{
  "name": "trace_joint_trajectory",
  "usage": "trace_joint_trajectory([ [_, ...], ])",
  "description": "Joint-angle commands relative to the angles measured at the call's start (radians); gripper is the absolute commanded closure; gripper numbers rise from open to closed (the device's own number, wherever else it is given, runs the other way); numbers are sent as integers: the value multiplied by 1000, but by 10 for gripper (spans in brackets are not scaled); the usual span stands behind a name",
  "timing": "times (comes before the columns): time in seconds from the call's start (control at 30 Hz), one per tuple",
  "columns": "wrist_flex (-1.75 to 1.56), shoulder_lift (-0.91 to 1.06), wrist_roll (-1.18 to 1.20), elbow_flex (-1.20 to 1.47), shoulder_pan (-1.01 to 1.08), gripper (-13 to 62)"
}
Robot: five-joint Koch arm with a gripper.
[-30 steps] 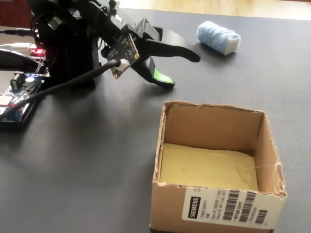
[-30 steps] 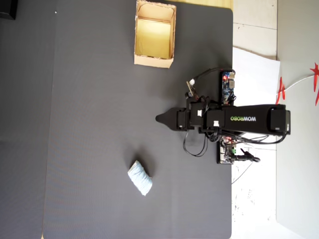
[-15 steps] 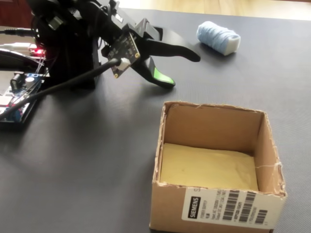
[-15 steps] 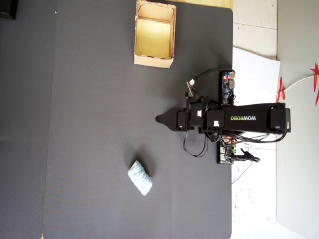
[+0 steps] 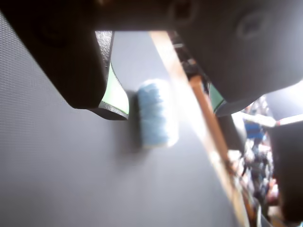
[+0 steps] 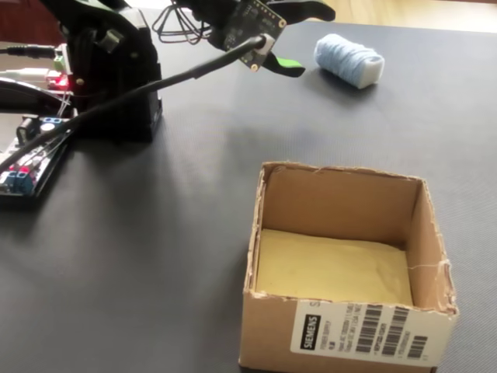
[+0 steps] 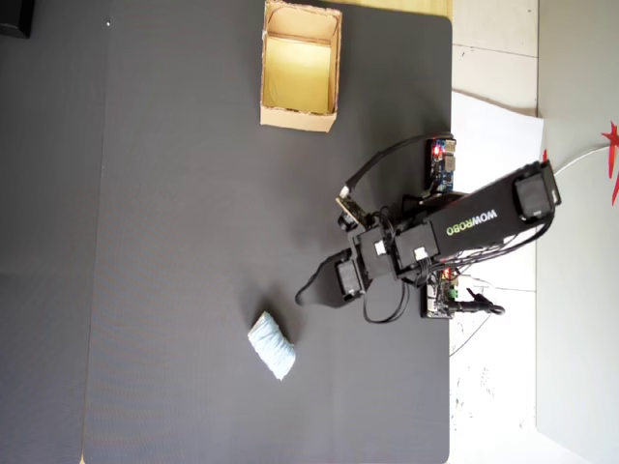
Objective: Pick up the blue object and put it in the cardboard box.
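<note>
Hobby electronics bench: bare circuit boards [image 7: 442, 164], loose wires [image 7: 387, 309], black mat [image 7: 174, 242].

Bare desk [image 7: 174, 213] lies all around the blue object [image 7: 272, 345] — the cardboard box [image 7: 300, 118] stands well apart from it.

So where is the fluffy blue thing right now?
The blue object lies on the dark mat near the bottom of the overhead view, just below-left of the open gripper and far from the cardboard box up top.
</note>
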Motion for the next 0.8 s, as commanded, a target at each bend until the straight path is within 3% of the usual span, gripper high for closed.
trace_joint_trajectory([
  [0.0,-14,75,31,-115,-35,154],
  [0.77,635,-437,31,-790,-126,155],
])
